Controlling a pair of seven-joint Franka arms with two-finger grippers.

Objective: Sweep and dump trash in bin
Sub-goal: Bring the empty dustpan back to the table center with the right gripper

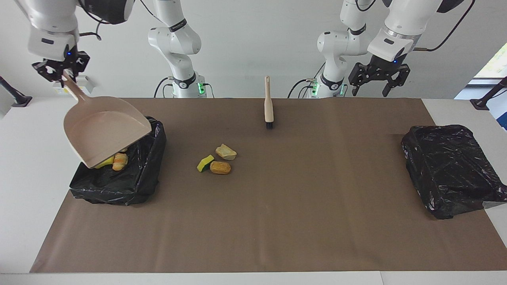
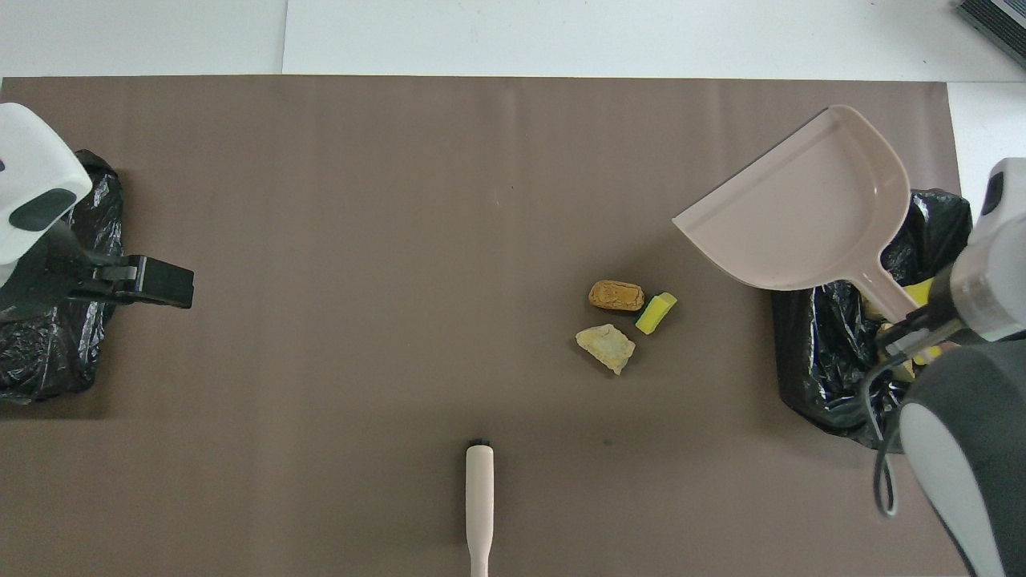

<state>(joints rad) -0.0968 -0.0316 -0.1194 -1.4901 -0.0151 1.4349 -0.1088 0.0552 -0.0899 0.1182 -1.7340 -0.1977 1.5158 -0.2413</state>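
White table under a brown mat, with bins, scraps and a brush laid on it

The white table is covered for most of its top by a brown mat. A black-lined bin is set at the right arm's end of the mat, and a second black-bagged bin at the left arm's end. Three scraps are clustered between them, closer to the first bin. A beige brush is laid nearer the robots than the scraps.
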